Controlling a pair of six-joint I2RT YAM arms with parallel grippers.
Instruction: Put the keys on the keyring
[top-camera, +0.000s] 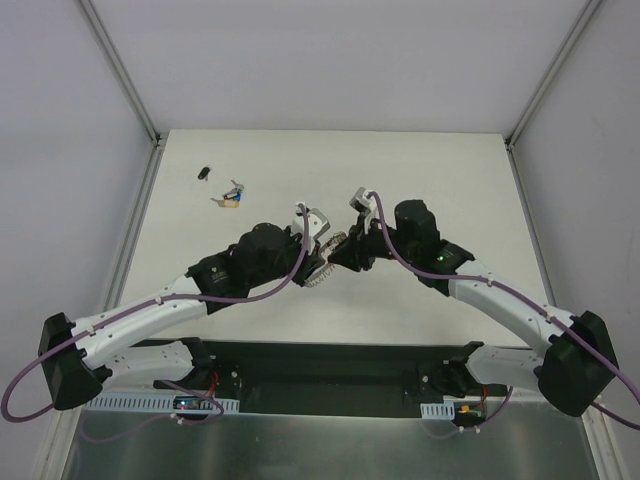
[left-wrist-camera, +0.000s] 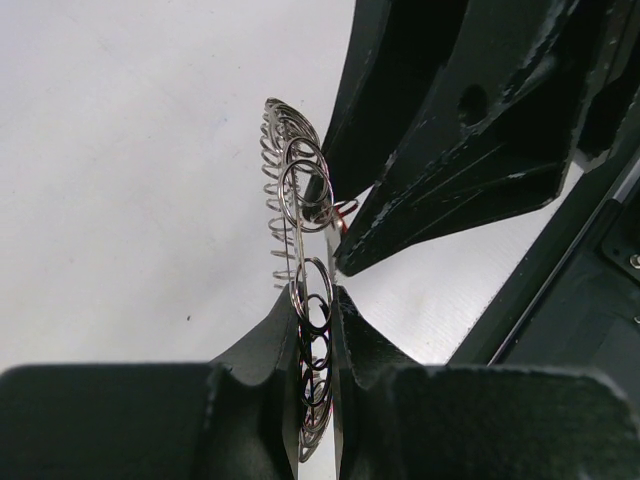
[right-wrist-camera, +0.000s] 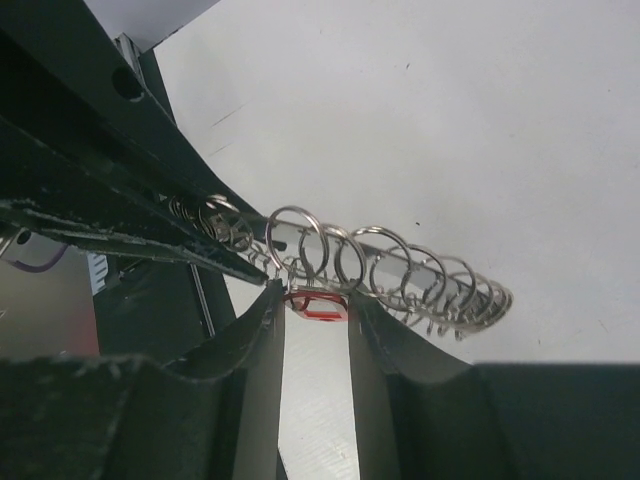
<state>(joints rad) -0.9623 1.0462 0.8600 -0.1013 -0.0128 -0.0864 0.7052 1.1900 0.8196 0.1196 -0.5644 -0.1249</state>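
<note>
The keyring (left-wrist-camera: 296, 195), a grey ring edged with coiled wire loops, stands edge-on in my left gripper (left-wrist-camera: 315, 300), which is shut on its lower part. It also shows in the right wrist view (right-wrist-camera: 400, 262) and, small, in the top view (top-camera: 322, 272). My right gripper (right-wrist-camera: 312, 298) is shut on the ring's loops, with a small red piece showing between its fingers. The red piece peeks out in the left wrist view (left-wrist-camera: 346, 212). In the top view both grippers meet mid-table, left (top-camera: 318, 262) and right (top-camera: 341, 250).
A small cluster of keys with coloured tags (top-camera: 230, 197) lies on the white table (top-camera: 450, 180) at the back left. A small black object (top-camera: 204, 172) lies beyond it. Grey walls enclose the table's sides and back.
</note>
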